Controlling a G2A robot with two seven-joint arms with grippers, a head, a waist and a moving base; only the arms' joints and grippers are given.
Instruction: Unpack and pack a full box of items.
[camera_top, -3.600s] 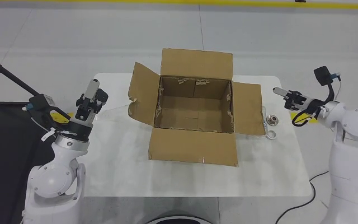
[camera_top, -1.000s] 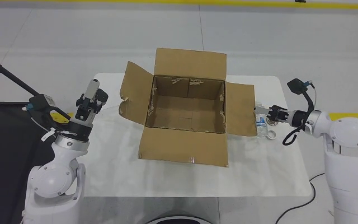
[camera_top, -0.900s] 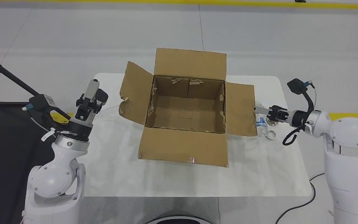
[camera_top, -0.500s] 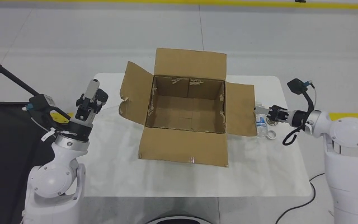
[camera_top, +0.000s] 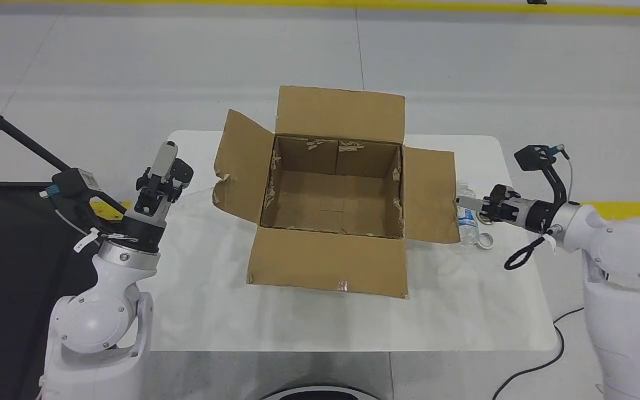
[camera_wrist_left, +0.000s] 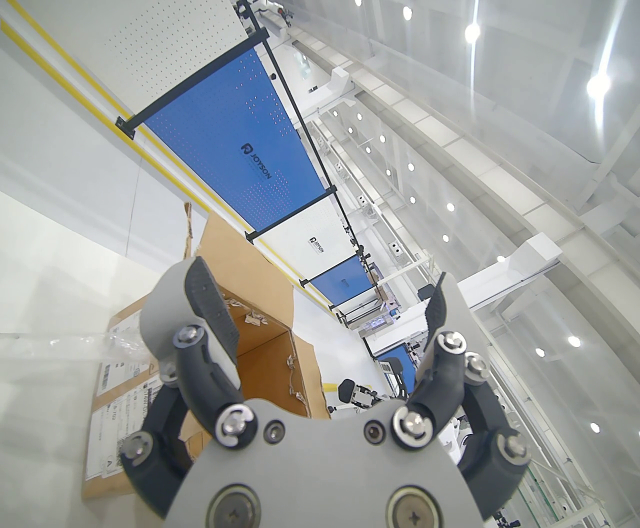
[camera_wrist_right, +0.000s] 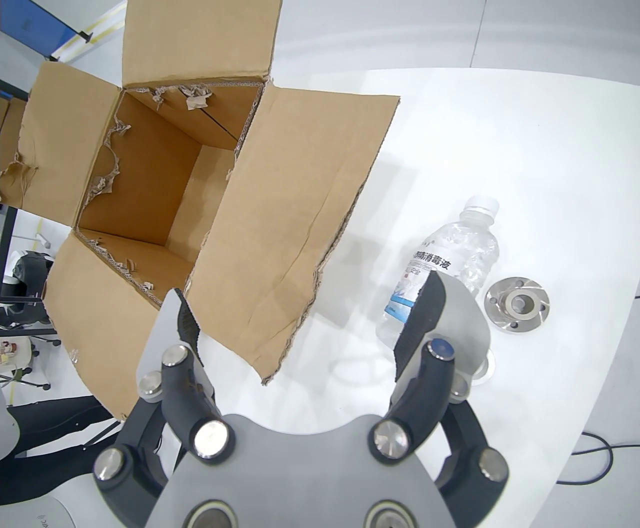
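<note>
Retreating right claw (camera_wrist_right: 306, 312) beside bottle (camera_wrist_right: 452, 257)

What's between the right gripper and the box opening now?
In the right wrist view, the clear bottle lies on the table ahead of the right gripper, then the folded-out flap of the box; a metal flange sits beside the bottle.

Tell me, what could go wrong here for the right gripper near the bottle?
1. The bottle lies on its side; the open right gripper may nudge it so it rolls against the metal flange.
2. The box flap hangs close beside the bottle; the gripper may catch its torn edge.
</note>
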